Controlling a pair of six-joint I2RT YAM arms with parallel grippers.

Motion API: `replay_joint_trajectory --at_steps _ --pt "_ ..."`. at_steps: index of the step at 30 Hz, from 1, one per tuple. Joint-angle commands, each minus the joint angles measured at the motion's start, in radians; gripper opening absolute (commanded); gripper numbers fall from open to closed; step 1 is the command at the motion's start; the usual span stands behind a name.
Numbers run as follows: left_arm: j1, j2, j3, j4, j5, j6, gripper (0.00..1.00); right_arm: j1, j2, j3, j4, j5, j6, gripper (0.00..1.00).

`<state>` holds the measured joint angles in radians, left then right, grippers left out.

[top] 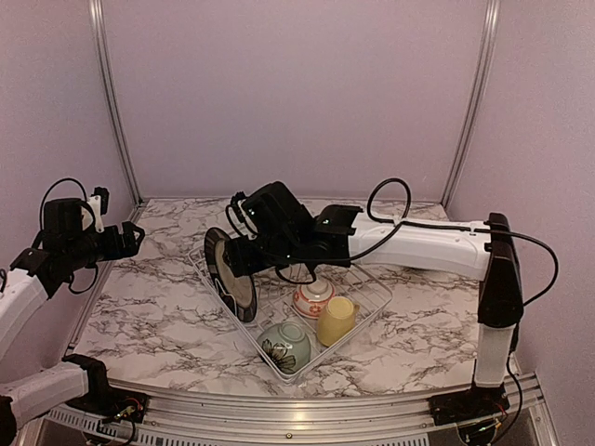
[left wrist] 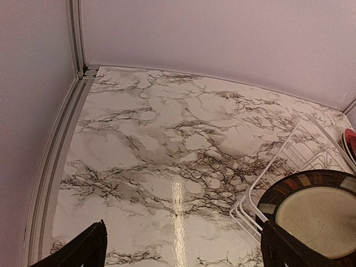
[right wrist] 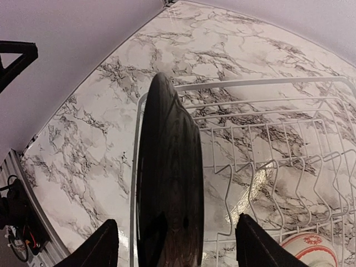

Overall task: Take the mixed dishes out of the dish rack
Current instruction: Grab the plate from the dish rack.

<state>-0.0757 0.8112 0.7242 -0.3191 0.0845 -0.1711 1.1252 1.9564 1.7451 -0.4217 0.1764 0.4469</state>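
The white wire dish rack point(top: 372, 314) lies mid-table. A black-rimmed plate point(top: 231, 275) stands on edge at its left end. A small red-patterned white bowl point(top: 313, 297), a yellow cup point(top: 337, 321) and a green flowered bowl point(top: 285, 346) sit in the near part. My right gripper point(top: 244, 258) is open and straddles the plate's top edge. In the right wrist view the plate point(right wrist: 169, 183) stands edge-on between the fingers point(right wrist: 103, 247) of the gripper point(right wrist: 178, 247). My left gripper point(top: 125, 240) is open and empty, raised at the far left.
The left wrist view shows marble table point(left wrist: 167, 144), the rack's corner point(left wrist: 289, 161) and the plate's face point(left wrist: 317, 214) at lower right. A red-edged dish point(left wrist: 349, 142) shows at the right edge. A metal rail point(left wrist: 55, 167) runs along the table's left side.
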Motion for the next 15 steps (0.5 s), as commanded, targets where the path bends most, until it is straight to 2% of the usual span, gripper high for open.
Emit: replay_joint_trajectory --at_steps 1,11,15 --pt "-0.001 0.009 0.008 -0.015 -0.007 0.012 0.99 0.04 0.076 0.11 -0.161 0.205 -0.006 0.65" --pt "-0.001 0.005 0.007 -0.017 -0.021 0.014 0.99 0.088 0.175 0.232 -0.26 0.338 -0.037 0.4" --pt "-0.001 0.012 0.01 -0.018 -0.019 0.013 0.99 0.088 0.183 0.24 -0.262 0.334 -0.039 0.35"
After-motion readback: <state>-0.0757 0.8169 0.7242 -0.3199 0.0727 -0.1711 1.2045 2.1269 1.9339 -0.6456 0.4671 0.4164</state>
